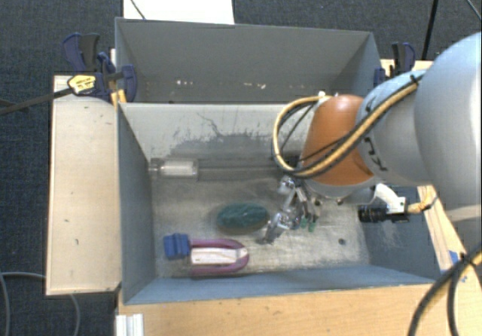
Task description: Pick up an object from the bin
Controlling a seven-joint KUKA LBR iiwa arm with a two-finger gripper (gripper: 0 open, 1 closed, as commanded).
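My gripper (277,227) hangs low over the bin floor right of centre, below the orange wrist cover. One slim metal fingertip (271,233) points down and left. A dark green oval pad (242,215) lies flat just left of it, a small gap apart. Further down-left, near the front wall, lies a purple and white brush-like thing (217,256) with a blue block (177,245) at its left end.
A long clear tube with a white end (181,169) lies along the back wall at the left. The arm and its cables cover the bin's right part. Bare floor shows right of the gripper, near the front right corner.
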